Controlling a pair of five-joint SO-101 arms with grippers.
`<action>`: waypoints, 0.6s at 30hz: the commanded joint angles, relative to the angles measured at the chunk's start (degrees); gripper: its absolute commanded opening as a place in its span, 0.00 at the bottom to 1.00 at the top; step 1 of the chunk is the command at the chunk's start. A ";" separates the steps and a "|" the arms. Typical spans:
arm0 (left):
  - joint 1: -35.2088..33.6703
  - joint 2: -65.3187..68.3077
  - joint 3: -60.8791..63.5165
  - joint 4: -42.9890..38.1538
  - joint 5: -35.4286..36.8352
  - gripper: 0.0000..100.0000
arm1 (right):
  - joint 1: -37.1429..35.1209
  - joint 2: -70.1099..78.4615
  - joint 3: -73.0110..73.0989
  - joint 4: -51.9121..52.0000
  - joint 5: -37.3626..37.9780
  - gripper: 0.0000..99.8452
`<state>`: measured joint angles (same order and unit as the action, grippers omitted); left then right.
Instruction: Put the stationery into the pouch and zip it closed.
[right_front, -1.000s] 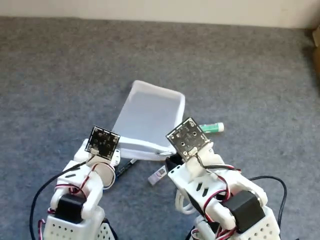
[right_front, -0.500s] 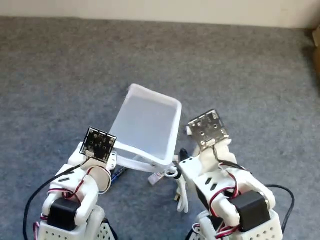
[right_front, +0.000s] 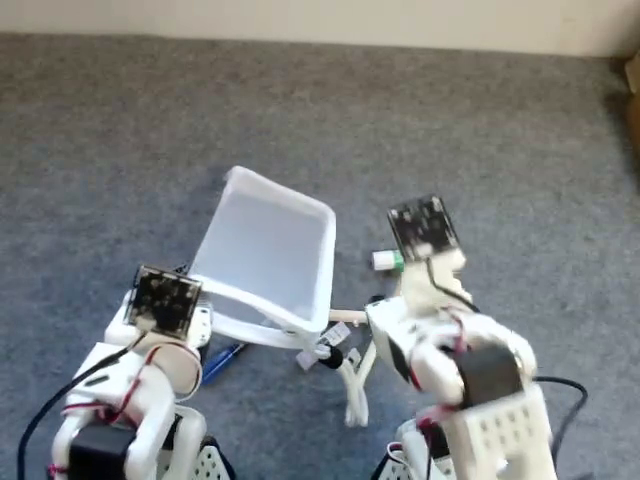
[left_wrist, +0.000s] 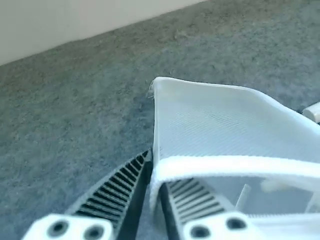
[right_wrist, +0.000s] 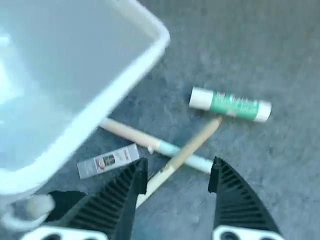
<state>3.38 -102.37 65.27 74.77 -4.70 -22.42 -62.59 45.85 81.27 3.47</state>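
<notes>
The white mesh pouch (right_front: 270, 255) lies tilted on the grey carpet, its open mouth toward the arms. My left gripper (left_wrist: 155, 176) is shut on the pouch's rim (left_wrist: 210, 165) at one corner of the mouth. My right gripper (right_wrist: 178, 170) hangs open above loose stationery beside the pouch (right_wrist: 60, 75): a green-and-white glue stick (right_wrist: 230, 105), a wooden pencil (right_wrist: 187, 147), a pale pen (right_wrist: 150, 142) and a small silver eraser (right_wrist: 107, 161). In the high view the glue stick (right_front: 386, 261) peeks out beside the right arm (right_front: 450, 345), and a blue pen (right_front: 222, 358) lies by the left arm (right_front: 150, 365).
Grey carpet (right_front: 480, 130) covers the whole surface, with open floor beyond and to both sides of the pouch. A pale wall (right_front: 300, 18) runs along the far edge. A black cable trails near the right arm's base.
The left arm has drawn back to the left, dragging the pouch's mouth that way and swinging the pouch. The right arm has swung right, off the pouch's mouth and over the loose items.
</notes>
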 joint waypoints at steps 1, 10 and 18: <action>-1.54 7.52 -8.13 0.88 -0.44 0.01 | 0.84 7.78 -3.56 -2.59 -3.52 0.19; -7.52 28.09 -19.12 1.32 -0.09 0.01 | 9.36 17.36 -3.56 -13.05 -18.55 0.19; -9.01 38.29 -21.23 1.32 5.89 0.01 | 9.71 26.86 -5.14 -20.26 -31.56 0.19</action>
<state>-4.88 -67.38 46.73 75.56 -1.10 -13.27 -38.42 45.49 63.87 -25.01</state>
